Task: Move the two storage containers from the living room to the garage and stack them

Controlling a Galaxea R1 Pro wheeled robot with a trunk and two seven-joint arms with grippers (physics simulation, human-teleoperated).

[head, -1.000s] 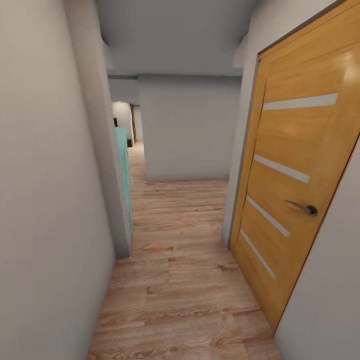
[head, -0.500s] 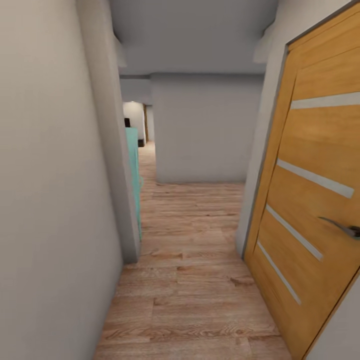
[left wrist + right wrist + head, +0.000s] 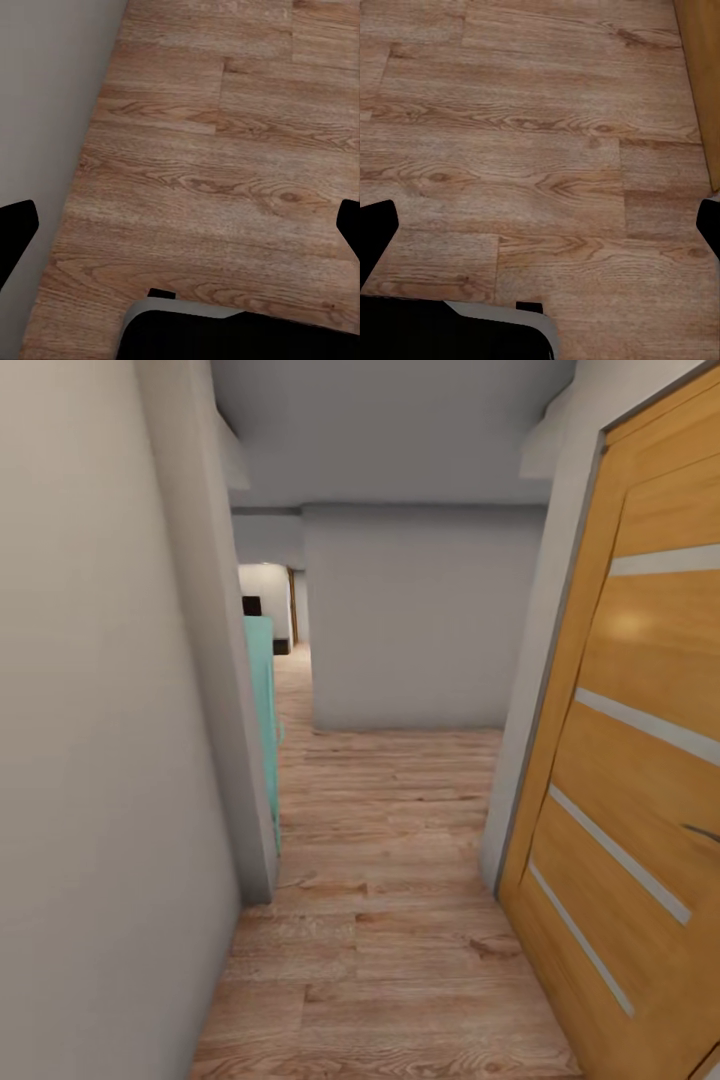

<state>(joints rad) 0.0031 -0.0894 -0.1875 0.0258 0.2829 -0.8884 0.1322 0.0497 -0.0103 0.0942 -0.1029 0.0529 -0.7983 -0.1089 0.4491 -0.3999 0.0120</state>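
Well, we're in a narrow corridor, and neither storage container is anywhere to be seen from where the robot stands. From the head camera, a pale grey wall [image 3: 90, 760] hugs the side at nine o'clock, and an orange wooden door [image 3: 640, 760] with pale stripes runs along at three o'clock. Underfoot it's light wood plank flooring [image 3: 390, 920], stretching to twelve o'clock, where a grey block of wall [image 3: 420, 620] faces us. The opening slips past it at about eleven o'clock, beside a turquoise panel [image 3: 265, 720], with a brighter room far beyond.

Down at the wrists, the left tool [image 3: 180, 225] hangs over bare planks next to the skirting of the wall, its dark fingertips [image 3: 15, 225] spread wide with nothing between them. The right tool [image 3: 540, 225] is likewise spread wide and empty over the planks, the door's edge just at its side.

My read: this is travel, not handling. Which arm is nearer a bin can't be judged yet; what matters is that the passage bends toward eleven o'clock.
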